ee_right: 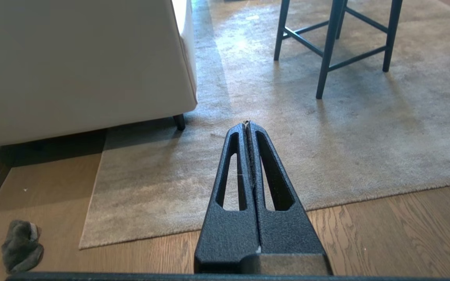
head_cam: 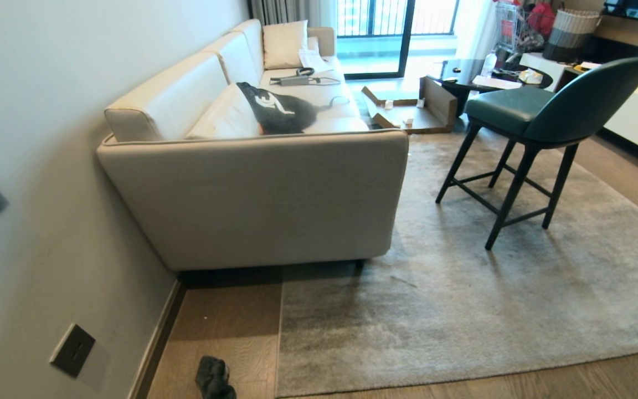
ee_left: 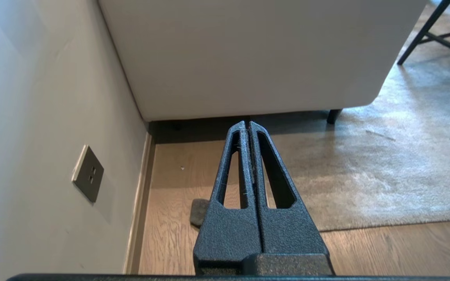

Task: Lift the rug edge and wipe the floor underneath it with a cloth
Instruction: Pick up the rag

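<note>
- Nearest us, both tools hang above the floor with nothing in them: the left tool [ee_left: 248,124] has its fingers pressed together, and so does the right tool [ee_right: 247,124].
- Just ahead, the cloth [head_cam: 215,378] lies crumpled on the floor [head_cam: 225,321], in the bare strip between the wall [head_cam: 47,166] and the rug, a little apart from the rug's side border.
- We judge the first step is to fetch that cloth: spread the left tool's fingers, come down over the bunched top and pinch a thick fold.
- The rug edge [head_cam: 279,338] lies flat; the right tool best takes it near the corner [ee_right: 81,246], sliding one finger under the binding.
- Farther on, the sofa [head_cam: 252,199] stands partly on the rug and the stool [head_cam: 529,127] wholly, so we lift only the free corner.
</note>
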Tool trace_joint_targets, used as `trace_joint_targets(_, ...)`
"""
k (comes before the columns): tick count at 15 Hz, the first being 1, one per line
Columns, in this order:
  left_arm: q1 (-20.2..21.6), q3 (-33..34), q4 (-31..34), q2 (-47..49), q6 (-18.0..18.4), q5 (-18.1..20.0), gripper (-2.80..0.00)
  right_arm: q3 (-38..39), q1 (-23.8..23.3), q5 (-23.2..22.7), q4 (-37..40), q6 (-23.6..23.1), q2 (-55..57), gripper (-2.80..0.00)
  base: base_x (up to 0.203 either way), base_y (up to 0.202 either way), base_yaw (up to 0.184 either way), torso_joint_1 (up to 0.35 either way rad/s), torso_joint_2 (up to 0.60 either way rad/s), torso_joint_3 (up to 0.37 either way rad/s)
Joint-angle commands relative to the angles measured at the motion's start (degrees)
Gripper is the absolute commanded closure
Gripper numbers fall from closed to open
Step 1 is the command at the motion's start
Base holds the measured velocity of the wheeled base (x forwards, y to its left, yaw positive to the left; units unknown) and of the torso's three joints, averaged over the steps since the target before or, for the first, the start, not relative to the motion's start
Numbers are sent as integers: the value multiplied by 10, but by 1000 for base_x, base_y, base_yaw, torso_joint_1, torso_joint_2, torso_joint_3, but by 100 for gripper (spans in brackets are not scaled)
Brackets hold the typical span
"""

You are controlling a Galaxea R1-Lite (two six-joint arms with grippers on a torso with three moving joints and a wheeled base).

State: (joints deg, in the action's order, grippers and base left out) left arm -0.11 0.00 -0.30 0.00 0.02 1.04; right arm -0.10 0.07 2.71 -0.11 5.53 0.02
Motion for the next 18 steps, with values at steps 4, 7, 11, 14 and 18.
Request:
trace_joint_targets(4,0,0,0,0,-1,0,0,0,0,0,0,0,1,0,0,0,0,3,0,-178)
trace_joint_targets(7,0,0,0,0,-1,0,0,0,0,0,0,0,1,0,0,0,0,1,5,-200)
trace_joint_targets(11,0,0,0,0,1,0,0,0,0,0,-1,0,1,0,0,0,0,2,4,-198)
trace_joint_targets(14,0,0,0,0,2,0,0,0,0,0,-1,0,1,0,0,0,0,4,3,-195)
trace_joint_targets(18,-1,0,0,0,1,0,0,0,0,0,-1,0,1,0,0,0,0,7,-1,-196)
